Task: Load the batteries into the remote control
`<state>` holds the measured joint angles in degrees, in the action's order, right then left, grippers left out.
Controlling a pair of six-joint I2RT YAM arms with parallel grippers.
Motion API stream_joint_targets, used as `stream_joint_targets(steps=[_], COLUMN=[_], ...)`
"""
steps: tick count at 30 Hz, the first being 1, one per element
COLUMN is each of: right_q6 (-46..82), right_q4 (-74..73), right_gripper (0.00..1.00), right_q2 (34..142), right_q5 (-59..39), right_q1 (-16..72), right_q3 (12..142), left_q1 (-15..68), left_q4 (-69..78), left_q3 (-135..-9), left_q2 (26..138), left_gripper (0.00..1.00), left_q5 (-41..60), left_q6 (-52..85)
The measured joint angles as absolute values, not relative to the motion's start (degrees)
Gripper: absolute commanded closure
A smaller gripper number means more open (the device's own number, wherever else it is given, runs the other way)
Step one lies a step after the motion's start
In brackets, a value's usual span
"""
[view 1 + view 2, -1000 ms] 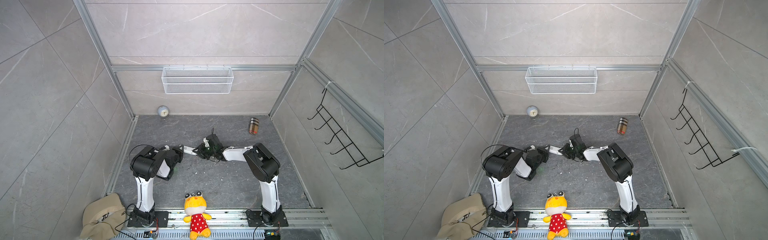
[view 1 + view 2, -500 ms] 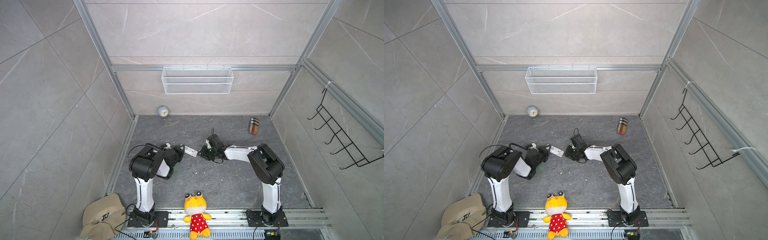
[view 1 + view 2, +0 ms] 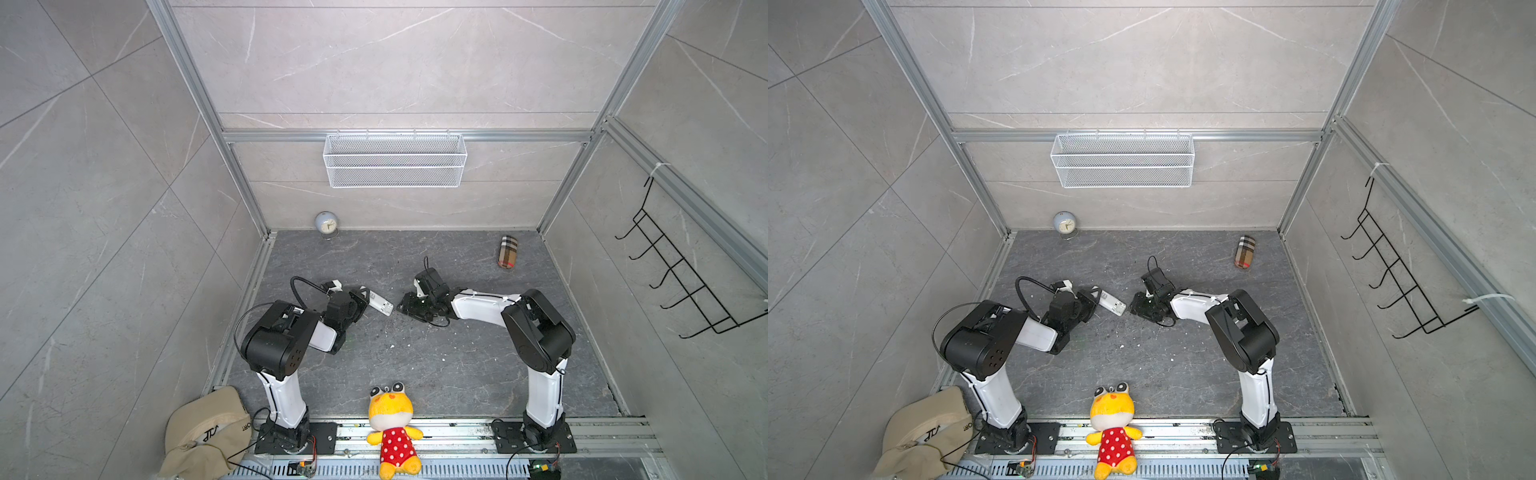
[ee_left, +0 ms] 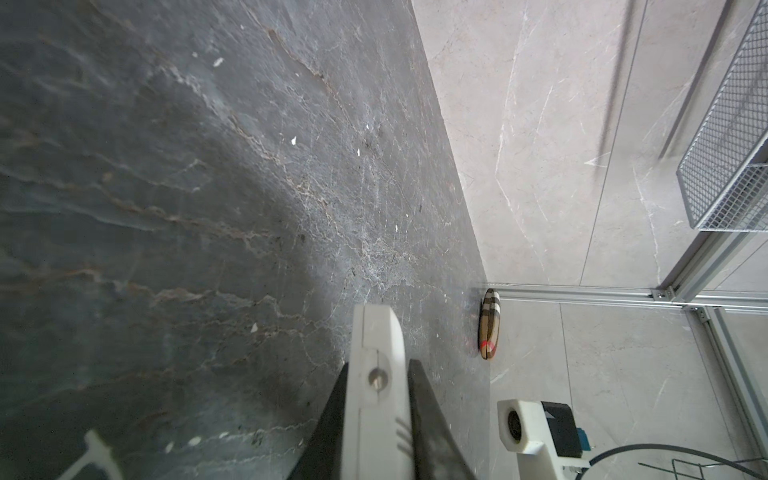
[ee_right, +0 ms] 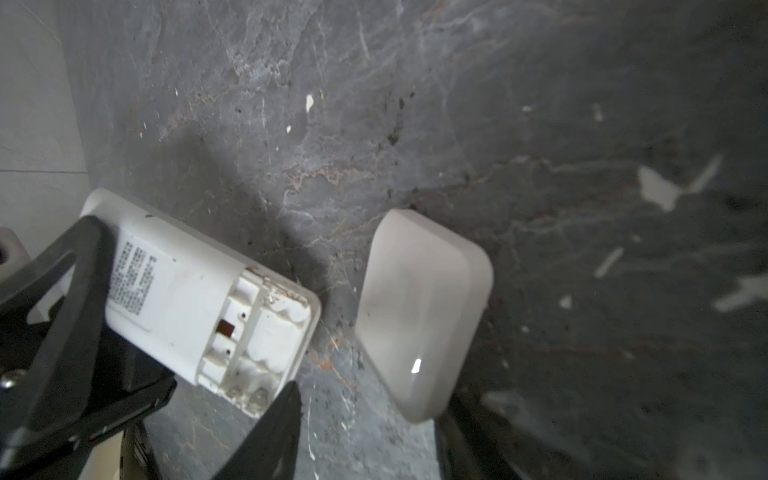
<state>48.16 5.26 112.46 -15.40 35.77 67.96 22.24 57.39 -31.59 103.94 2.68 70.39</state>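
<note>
The dark grey tabletop (image 3: 415,374) fills the cell floor; a white wire basket (image 3: 395,162) hangs on the back wall. Near the middle, the left gripper (image 3: 362,297) is clenched on the remote control (image 3: 380,302), grasping its closed end. The remote is slim and white, back showing, with printed text. Its battery bay (image 5: 253,332) is uncovered, showing bare white ribs and metal contacts. The small white cover (image 5: 419,311) sits just beside it, in front of the right gripper (image 5: 365,436), whose jaws stand parted. A second ago that gripper was against the remote; now it is apart from it.
</note>
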Motion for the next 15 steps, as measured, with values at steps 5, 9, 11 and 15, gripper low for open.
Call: stream_joint_targets(steps=[5,9,11,15], right_q6=[43.3,39.3,37.8,37.5], right_q4=[12.5,16.5,17.4,15.3], right_gripper=[0.29,0.32,0.34,0.30], right_q2=[108.2,104.2,102.5,98.5], right_q5=[-13.1,-11.1,-10.6,-13.3], right_q1=[35.8,35.4,34.9,33.8], right_q3=[67.3,66.3,65.7,62.8], left_q1=[22.2,22.2,22.2,22.2], left_q4=[52.4,47.9,47.1,47.4], left_q3=[-31.9,-33.7,-34.3,-34.0], left_q2=[99.3,96.6,95.9,95.0], left_gripper=[0.98,0.98,0.98,0.98], left_q5=[3.3,4.9,6.0,7.7], left_q6=[68.8,67.9,67.7,67.9])
